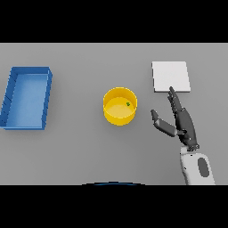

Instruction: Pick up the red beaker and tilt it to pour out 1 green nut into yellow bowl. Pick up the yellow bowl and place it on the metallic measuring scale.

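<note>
I note the bowl (120,107) mid-bench holding a nut (128,104), the tray (26,98) far left, the scale (171,76) behind-right.

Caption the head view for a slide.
Open right robot hand beside yellow bowl holding a green nut; scale behind, blue tray left.

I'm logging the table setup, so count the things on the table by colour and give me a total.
Blue: 1, the tray
Yellow: 1, the bowl
Green: 1, the nut inside the bowl
White: 1, the flat scale
Total: 4. No red beaker shows. The right hand hovers open beside the bowl.
</note>
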